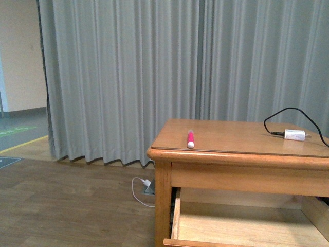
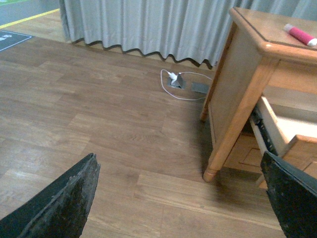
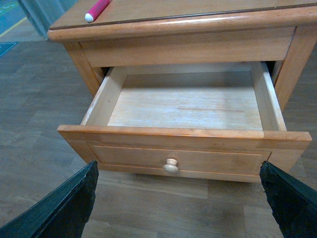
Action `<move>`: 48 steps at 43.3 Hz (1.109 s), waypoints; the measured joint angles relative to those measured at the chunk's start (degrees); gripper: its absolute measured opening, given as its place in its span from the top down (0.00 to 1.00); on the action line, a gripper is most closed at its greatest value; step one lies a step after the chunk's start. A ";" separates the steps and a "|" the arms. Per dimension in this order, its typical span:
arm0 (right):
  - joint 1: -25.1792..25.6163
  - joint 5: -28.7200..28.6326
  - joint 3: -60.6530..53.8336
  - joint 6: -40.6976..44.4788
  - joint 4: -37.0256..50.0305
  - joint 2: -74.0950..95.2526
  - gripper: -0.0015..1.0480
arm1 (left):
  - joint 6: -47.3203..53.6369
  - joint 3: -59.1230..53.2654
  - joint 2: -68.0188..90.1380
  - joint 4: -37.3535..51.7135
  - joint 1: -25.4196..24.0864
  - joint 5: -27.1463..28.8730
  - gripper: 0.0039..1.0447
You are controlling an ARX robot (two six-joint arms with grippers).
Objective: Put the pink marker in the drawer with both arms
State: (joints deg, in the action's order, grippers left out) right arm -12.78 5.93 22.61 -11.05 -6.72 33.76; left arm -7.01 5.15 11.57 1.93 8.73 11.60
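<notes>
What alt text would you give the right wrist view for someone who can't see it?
An open wooden drawer, empty with a pale interior and one round knob, fills the frame. The pink marker lies on the cabinet top above it, near the front edge. The right gripper hangs open in front of the drawer.

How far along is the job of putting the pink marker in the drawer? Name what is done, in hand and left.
Done: the drawer is pulled open, nothing inside. In hand: nothing; the left gripper and right gripper are open and empty. Left: the pink marker lies on the cabinet top, to be picked up and put in.
</notes>
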 joint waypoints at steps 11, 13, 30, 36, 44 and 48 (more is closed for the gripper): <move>0.00 0.00 0.00 0.00 0.00 0.00 0.08 | 0.98 17.86 27.61 12.98 3.45 -1.81 0.06; 0.00 0.00 0.00 -0.02 0.00 0.00 0.08 | 1.64 21.29 32.87 15.34 3.41 -2.19 0.06; 0.00 0.00 0.00 -0.20 0.00 0.00 0.08 | 6.60 64.65 80.32 11.54 10.38 -0.79 0.06; 0.00 0.00 0.00 -0.20 0.00 0.00 0.08 | 7.21 77.72 91.67 6.95 13.46 0.28 0.06; 0.00 0.00 0.00 -0.20 0.00 0.00 0.08 | 7.80 93.85 104.89 -0.59 16.66 2.58 0.06; 0.00 0.00 0.00 -0.20 0.00 0.00 0.08 | 7.80 99.38 109.20 -3.56 17.55 2.86 0.06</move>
State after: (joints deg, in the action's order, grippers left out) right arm -12.78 5.93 22.61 -11.25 -6.72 33.76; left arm 0.80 104.53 120.77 -1.63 26.28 14.46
